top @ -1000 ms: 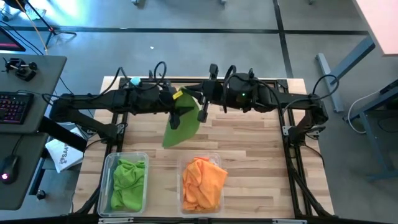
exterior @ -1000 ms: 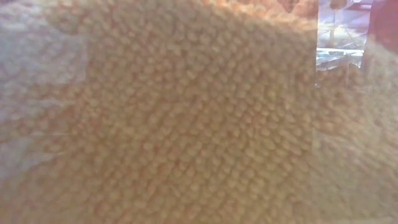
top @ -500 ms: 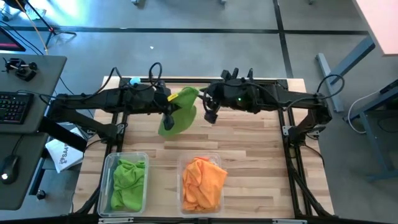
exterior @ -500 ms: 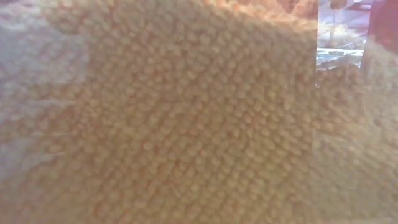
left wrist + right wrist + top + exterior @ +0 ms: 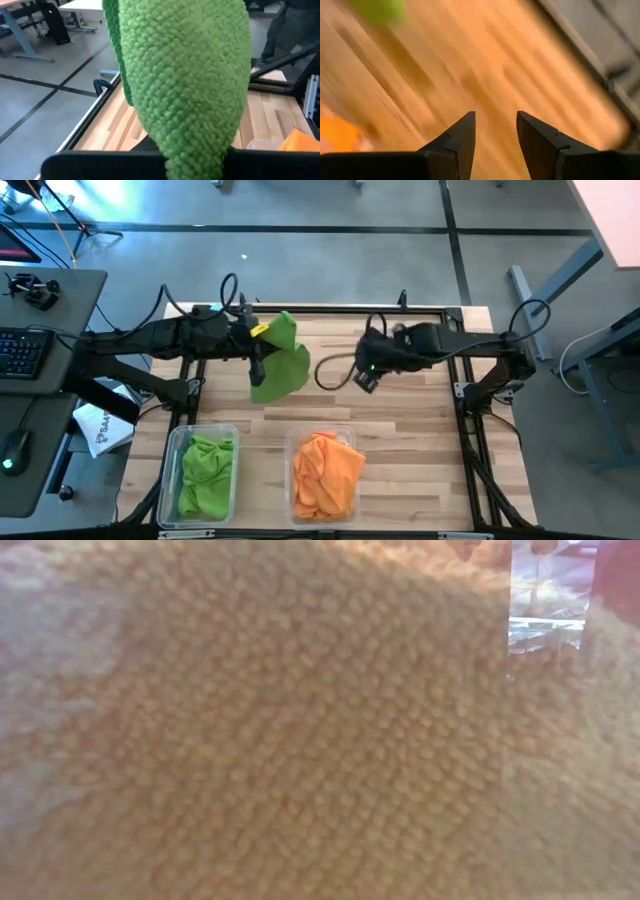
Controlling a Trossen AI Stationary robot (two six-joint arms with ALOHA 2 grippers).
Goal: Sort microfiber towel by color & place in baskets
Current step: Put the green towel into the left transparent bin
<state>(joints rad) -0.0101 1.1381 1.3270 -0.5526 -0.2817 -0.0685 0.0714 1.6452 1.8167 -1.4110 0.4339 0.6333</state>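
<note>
My left gripper [image 5: 258, 360] is shut on a bright green microfiber towel [image 5: 283, 365] above the table's far left part; the cloth fills the left wrist view [image 5: 185, 80]. My right gripper [image 5: 362, 378] hovers over the middle of the table, open and with nothing between its fingers [image 5: 495, 120]. Two clear baskets stand at the near edge. The left one [image 5: 176, 448] holds green towels [image 5: 206, 475], the right one [image 5: 352, 498] orange towels [image 5: 325, 470]. Orange cloth [image 5: 300, 740] fills the low view. My left gripper pinches the green towel between its two fingers, on a bunched part [image 5: 197, 160] that rises out of the jaws. The cloth hides the fingertips. The towel is lifted off the table and droops beside the gripper in loose folds [image 5: 270, 385].
Bare wood [image 5: 420, 430] lies between the arms and the baskets and at the near right. A dark cable loop [image 5: 328, 372] hangs by the right arm. A white packet [image 5: 100, 430] lies off the table's left edge, beside a desk with a keyboard [image 5: 25, 350].
The green towel has passed from my right gripper to my left. The left gripper has shut on it and carried it toward the table's left edge, where it hangs more bunched. The right gripper has opened, let go, and drawn back toward the right and near side.
</note>
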